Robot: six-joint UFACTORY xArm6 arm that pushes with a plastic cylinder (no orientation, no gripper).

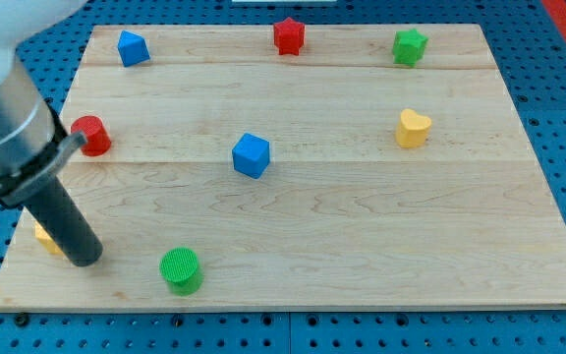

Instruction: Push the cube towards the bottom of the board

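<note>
The blue cube (251, 155) sits near the board's middle, well up and to the view's right of our tip (85, 260). We carry no claw, only a plain rod. A yellow block (45, 236) peeks out just left of our tip, shape unclear; the green cylinder (180, 270) lies near its right, the red cylinder (90, 135) above it
</note>
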